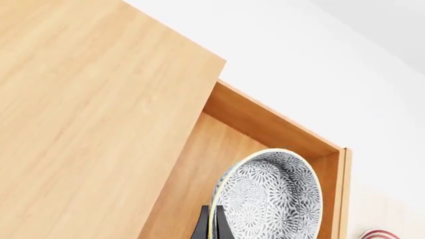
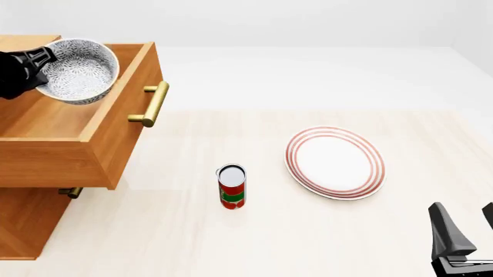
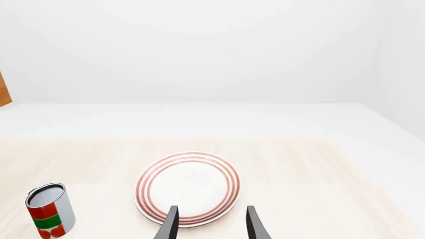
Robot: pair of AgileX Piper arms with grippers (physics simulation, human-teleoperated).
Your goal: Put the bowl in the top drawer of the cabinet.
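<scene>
Speckled grey-blue round bowl (image 2: 79, 70), clamped by the left pincer (image 2: 38, 63), hangs tilted over the pulled-out light-brown wooden top drawer (image 2: 115, 121); lowering before release looks wise, while the right pincer (image 3: 211, 221) waits apart.

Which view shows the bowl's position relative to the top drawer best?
The front view: the bowl, pinched at its rim by the left end effector, hangs over the open top drawer. The left wrist view shows it close up; the right wrist view misses it.
</scene>
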